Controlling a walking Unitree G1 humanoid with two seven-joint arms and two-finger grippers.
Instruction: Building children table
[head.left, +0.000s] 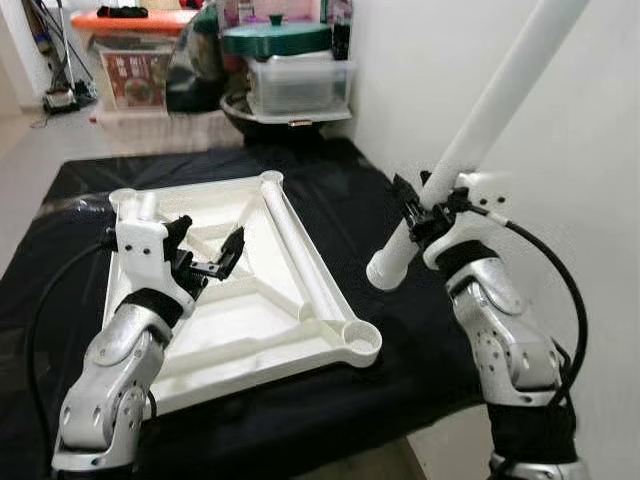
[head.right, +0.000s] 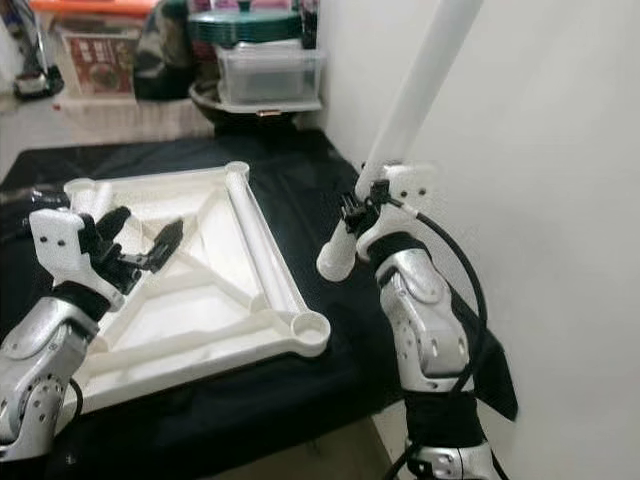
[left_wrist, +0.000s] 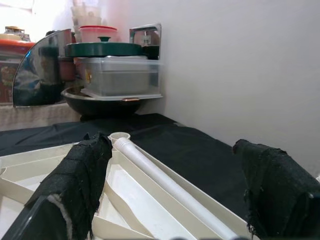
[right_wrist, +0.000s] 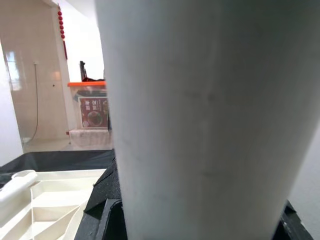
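While the white tabletop (head.left: 240, 290) lies upside down on black cloth (head.left: 370, 210)
Right pincer (head.left: 425, 215) pinches a white leg (head.left: 490, 110) aloft; left pincer (head.left: 205, 255) hovers spread above the tabletop

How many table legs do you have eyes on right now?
3. One white leg is gripped upright-tilted in the right gripper by the wall; two more legs lie inside the upturned tabletop. Others may be hidden.

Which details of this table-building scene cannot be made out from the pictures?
- Upper end of the white table leg: cut off by the top edge in both eye views.
- Near left corner of the upturned tabletop: hidden by the left arm.
- Right gripper fingers in the right wrist view: mostly hidden by the leg.
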